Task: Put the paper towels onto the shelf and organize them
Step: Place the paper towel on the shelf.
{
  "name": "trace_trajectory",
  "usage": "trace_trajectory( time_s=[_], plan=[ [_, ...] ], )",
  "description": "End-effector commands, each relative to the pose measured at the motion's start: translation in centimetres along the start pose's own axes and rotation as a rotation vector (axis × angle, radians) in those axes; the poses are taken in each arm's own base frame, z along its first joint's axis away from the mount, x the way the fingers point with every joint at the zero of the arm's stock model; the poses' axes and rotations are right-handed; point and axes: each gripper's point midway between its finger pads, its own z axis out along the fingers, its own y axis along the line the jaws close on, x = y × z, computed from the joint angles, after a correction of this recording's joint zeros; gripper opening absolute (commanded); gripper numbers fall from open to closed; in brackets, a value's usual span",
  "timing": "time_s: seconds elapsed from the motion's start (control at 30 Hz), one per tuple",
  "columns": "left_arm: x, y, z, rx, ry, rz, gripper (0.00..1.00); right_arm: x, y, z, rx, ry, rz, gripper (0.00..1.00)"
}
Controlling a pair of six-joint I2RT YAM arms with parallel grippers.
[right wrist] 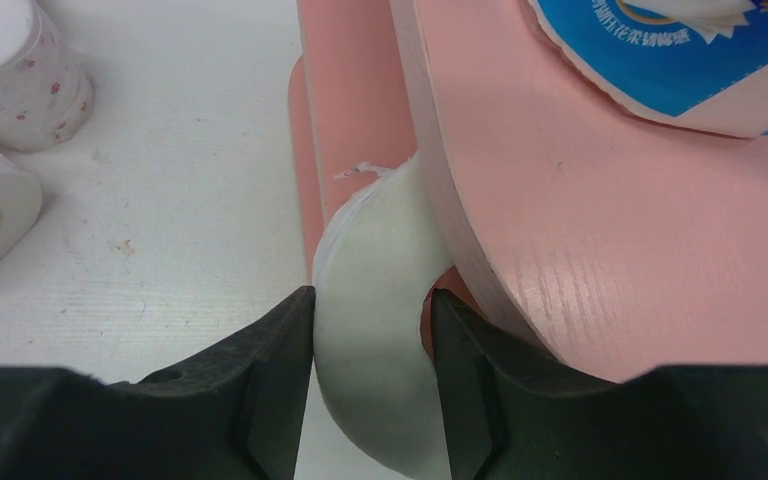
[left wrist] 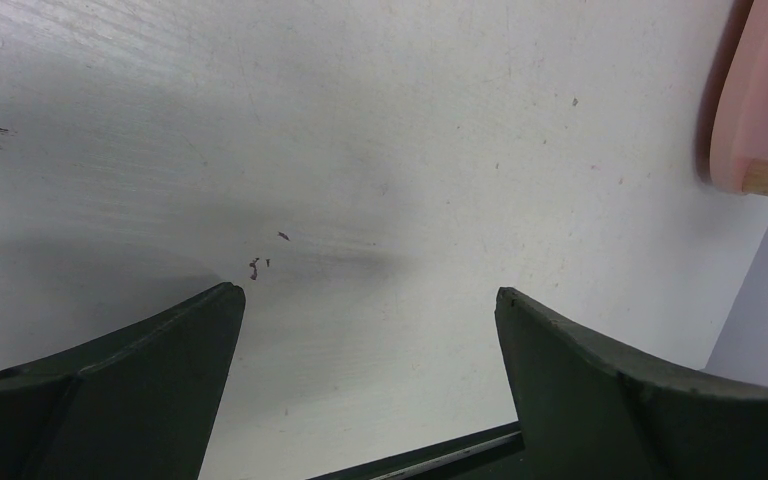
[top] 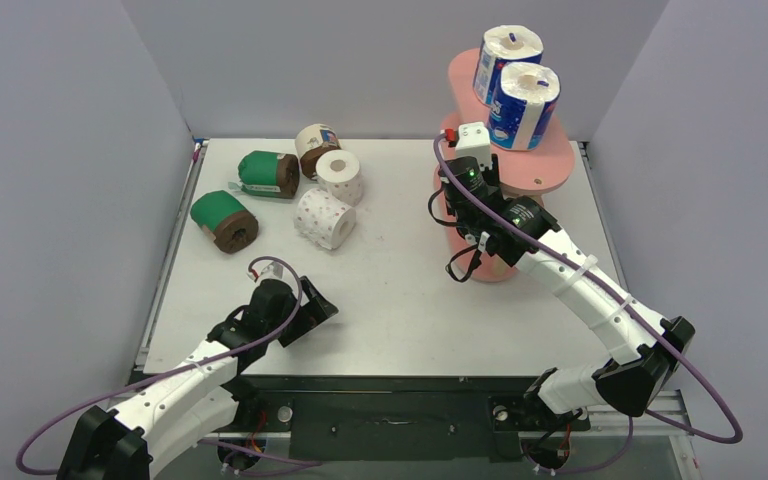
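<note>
**Three of eight at the shelf, five left on the table**

Done so far, as we read it: two blue-white rolls (top: 508,58) (top: 525,108) stand upright on the upper part of the shelf (top: 552,170), one just behind the other. We cannot tell whether they share one board.

In hand: the right gripper (right wrist: 372,300) is at the shelf's near edge. Its fingers are pressed against either side of a white roll (right wrist: 375,240), which we take to be a grasp. The roll is tucked into the gap under the rim of a board that carries a blue-white roll, with another pink board just beside it. We cannot tell whether it already rests on the lower board. No pink dots show on the part we can see. We count this one as being placed, not placed.

Left to do: five rolls lie on the table (top: 410,290), well apart from the shelf.
- Two green-wrapped rolls (top: 267,172) (top: 222,222).
- One cream-wrapped roll (top: 316,148).
- Two dotted white rolls (top: 341,176) (top: 325,218).

The left gripper (left wrist: 370,292) hangs over bare table near those five, with its jaws spread wide and nothing between them.

Our judgement is that the task is under halfway. The lower tiers must take most of the remainder, and sorting by kind looks only begun.
</note>
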Motion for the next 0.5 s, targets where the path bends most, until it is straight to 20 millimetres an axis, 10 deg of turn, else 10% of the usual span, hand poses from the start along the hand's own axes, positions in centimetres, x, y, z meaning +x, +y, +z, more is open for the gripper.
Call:
trace_trajectory(
  time_s=[0.0,0.47],
  plan=[
    [-1.58,-2.61,-0.36,0.079,-0.042,-0.008,0.97,-1.85,-2.64,-0.7,0.075,-0.058,0.046,0.44],
    [-1.41,-2.54,-0.29,0.083,-0.038,-0.013,0.97,-2.33,-3.27,-0.98,0.091,-0.067,0.047,0.32]
  ],
)
